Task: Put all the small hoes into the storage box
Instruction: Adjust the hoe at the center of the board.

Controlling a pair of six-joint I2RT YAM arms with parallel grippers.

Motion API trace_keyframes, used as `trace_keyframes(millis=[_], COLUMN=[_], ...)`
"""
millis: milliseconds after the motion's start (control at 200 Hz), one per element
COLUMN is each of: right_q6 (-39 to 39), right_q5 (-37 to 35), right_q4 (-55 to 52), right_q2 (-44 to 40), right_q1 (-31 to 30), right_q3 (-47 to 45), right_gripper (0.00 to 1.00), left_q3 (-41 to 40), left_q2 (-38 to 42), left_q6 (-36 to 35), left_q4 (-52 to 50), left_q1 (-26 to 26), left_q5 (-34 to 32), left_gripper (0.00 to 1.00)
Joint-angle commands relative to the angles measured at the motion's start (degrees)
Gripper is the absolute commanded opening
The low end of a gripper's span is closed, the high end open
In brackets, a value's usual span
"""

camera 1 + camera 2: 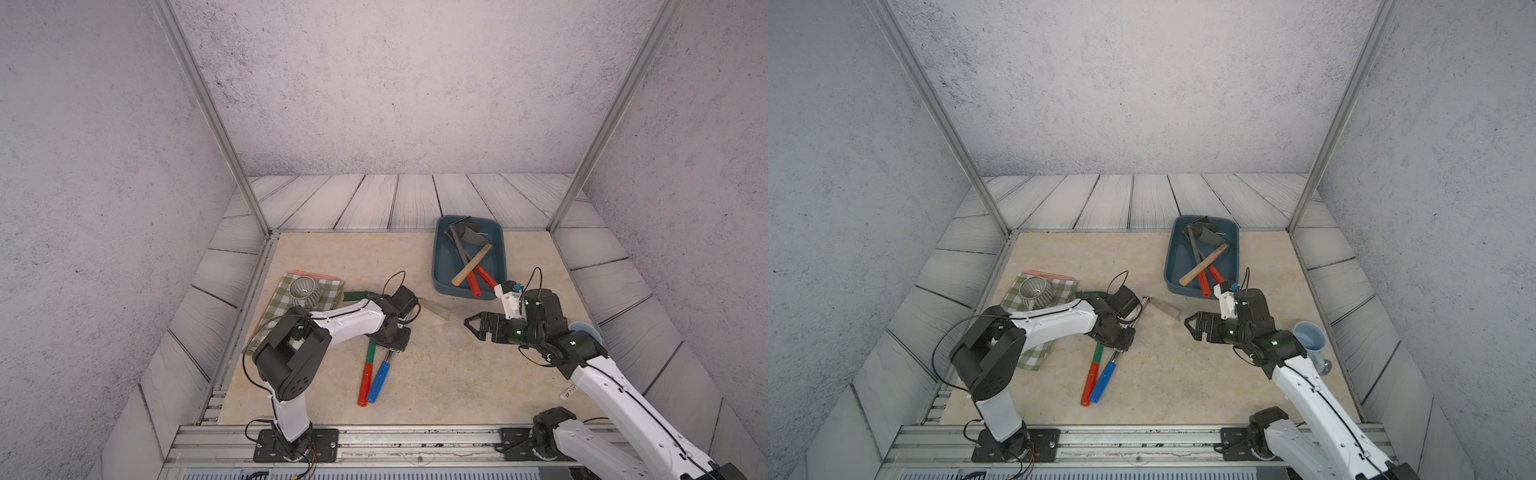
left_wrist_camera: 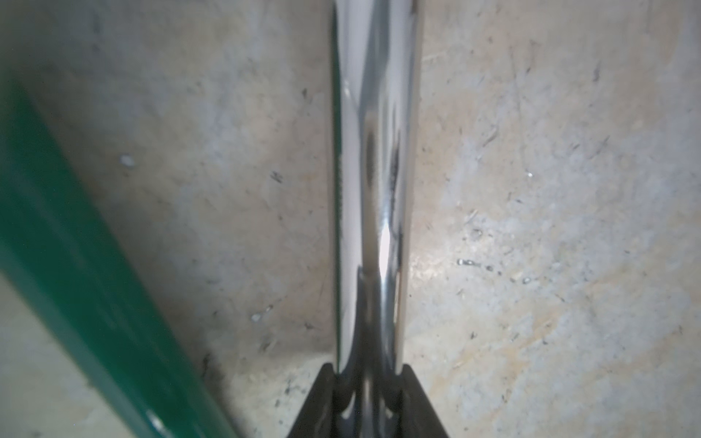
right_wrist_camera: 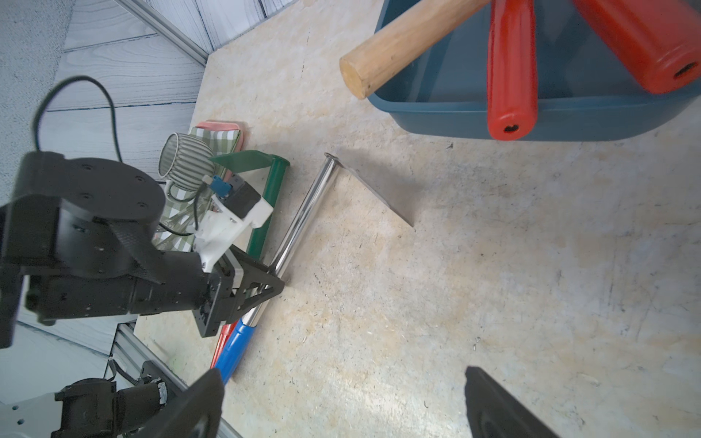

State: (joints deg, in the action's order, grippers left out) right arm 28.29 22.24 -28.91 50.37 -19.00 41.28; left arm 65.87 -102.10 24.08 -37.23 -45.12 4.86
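**Left arm has the hoe by the shaft, and the box waits at one o'clock**

The left gripper (image 3: 271,280) is pinched in narrow on the chrome shaft of the small hoe (image 3: 303,216), just above the blue grip (image 1: 379,381). From where I stand the hoe lies on the table running seven to one: blue grip at seven, head at one. The blade (image 3: 383,189) sticks out toward four, resting on the tabletop as far as I can tell.

Look where that axis aims. The storage box (image 1: 437,257) sits at roughly one o'clock from the closed jaws, well apart. A wooden handle and two red ones poke over its near rim. So the carry looks like a lift and a run along the tool's own line, head first.

The right gripper (image 1: 471,323) is the nearer one to the box, hanging just off its near corner. Its jaws are spread wide and empty, nose toward nine, facing the blade. But it's the left that has the tool.

A green-shafted tool (image 1: 369,353) lies just beside the hoe on its nine o'clock side. I'd watch that it doesn't get dragged along.
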Motion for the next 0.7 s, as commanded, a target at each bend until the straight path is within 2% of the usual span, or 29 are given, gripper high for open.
trace_keyframes(millis=[0,395,696], right_q6=[-0.6,-0.6,-0.9], right_q5=[-1.7,-3.6,-4.2], right_q4=[-1.1,-2.4,-2.5], right_q2=[-0.9,-2.7,-2.5], right_q1=[0.1,0.1,0.2], right_q3=[1.1,2.0,2.0], right_gripper=[0.99,0.99,0.99], left_q3=[4.3,12.9,11.4], left_q2=[3.6,4.0,1.0], left_q6=[-1.6,-3.5,-3.7], left_q4=[-4.4,-10.0,-8.9], left_q1=[0.2,4.2,4.4], left_q5=[-1.7,-0.6,1.3], left_gripper=[0.0,0.0,0.0])
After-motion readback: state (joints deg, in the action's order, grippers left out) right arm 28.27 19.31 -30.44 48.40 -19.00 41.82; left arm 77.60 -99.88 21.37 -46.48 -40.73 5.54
